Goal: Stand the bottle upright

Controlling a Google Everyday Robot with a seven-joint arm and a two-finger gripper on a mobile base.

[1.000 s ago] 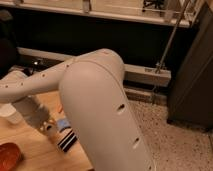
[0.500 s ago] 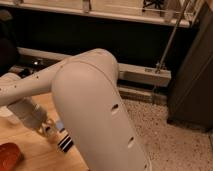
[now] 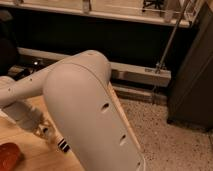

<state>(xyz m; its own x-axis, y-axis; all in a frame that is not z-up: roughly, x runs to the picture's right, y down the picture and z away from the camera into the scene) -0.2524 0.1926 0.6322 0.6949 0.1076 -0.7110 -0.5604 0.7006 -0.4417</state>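
While the arm [image 3: 87,107] blocks most of the view, the tool [image 3: 46,131] shows raised over the table [image 3: 32,156], just left of and above the block [image 3: 63,145]. Tool tips nearly closed. Whether they pinch anything: cannot tell.

Bottle: not made out. If present, it is likely hidden at or under the tool, just left of the block, or behind the arm. No cap or label is visible.

Red thing [image 3: 7,156] lies on the table well left of the block, partly cut off by the frame edge.

Handling, judged from the task and the type of bottle:
- Small clear plastic bottle, so likely light. Thin walls will give under a hard squeeze.
- Smooth and round, so it is apt to roll when lying down and to slip or spin between flat pads.
- Narrow base, so it tips easily once stood up. Release gently and straight up.

Where to take hold: across the body at or just above the middle, on the label if it offers more friction. The cap end tapers and gives a poor hold.

Risk: the block sits close beside the tool, and a swing to upright could knock it.
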